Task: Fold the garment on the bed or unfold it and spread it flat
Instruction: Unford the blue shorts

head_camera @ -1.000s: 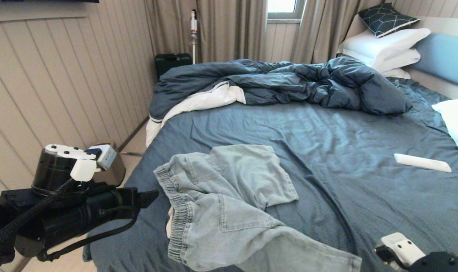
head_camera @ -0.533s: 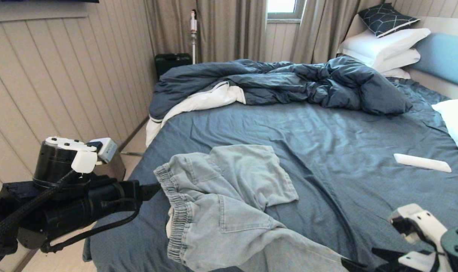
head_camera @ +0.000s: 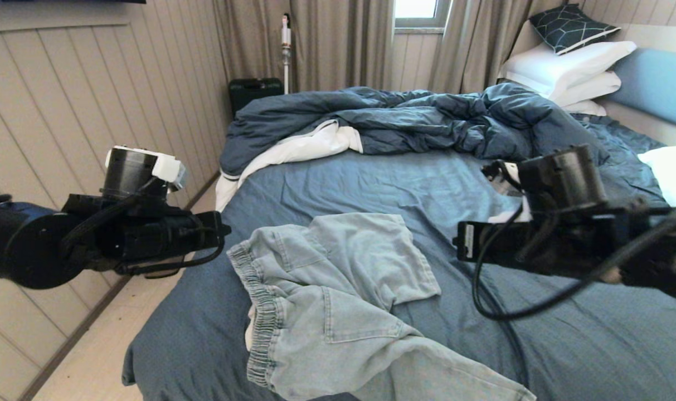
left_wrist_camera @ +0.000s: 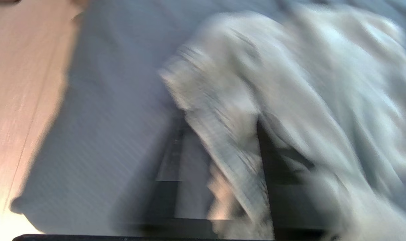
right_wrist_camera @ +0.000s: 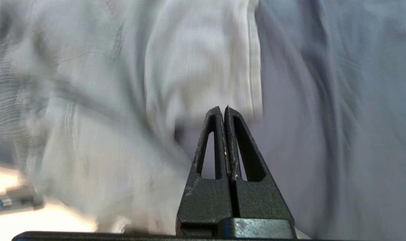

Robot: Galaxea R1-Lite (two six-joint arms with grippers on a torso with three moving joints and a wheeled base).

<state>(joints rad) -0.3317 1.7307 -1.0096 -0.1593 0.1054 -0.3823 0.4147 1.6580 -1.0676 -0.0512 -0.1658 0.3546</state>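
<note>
The garment (head_camera: pixel 338 301), pale light-blue denim shorts, lies crumpled on the bed (head_camera: pixel 482 189) near its front left, elastic waistband toward the left edge and one leg folded over. My left gripper (head_camera: pixel 222 228) hovers just left of the waistband's far end. In the left wrist view the left gripper (left_wrist_camera: pixel 219 124) is open, its blurred fingers apart over the waistband (left_wrist_camera: pixel 216 110). My right gripper (head_camera: pixel 461 242) hangs over the sheet right of the shorts. The right wrist view shows the right gripper (right_wrist_camera: pixel 224 108) shut on nothing, above the shorts' leg hem (right_wrist_camera: pixel 253 67).
A rumpled dark blue duvet (head_camera: pixel 416 122) lies across the far half of the bed. White pillows (head_camera: pixel 566 61) are stacked at the headboard, and another pillow (head_camera: pixel 672 167) sits at the right. The bed's left edge drops to the floor (head_camera: pixel 103 356) beside a panelled wall.
Both arms have swung inward. The right arm came up from the bottom right corner to beside the shorts and shut. The left gripper moved toward the waistband. The shorts lie unmoved.
</note>
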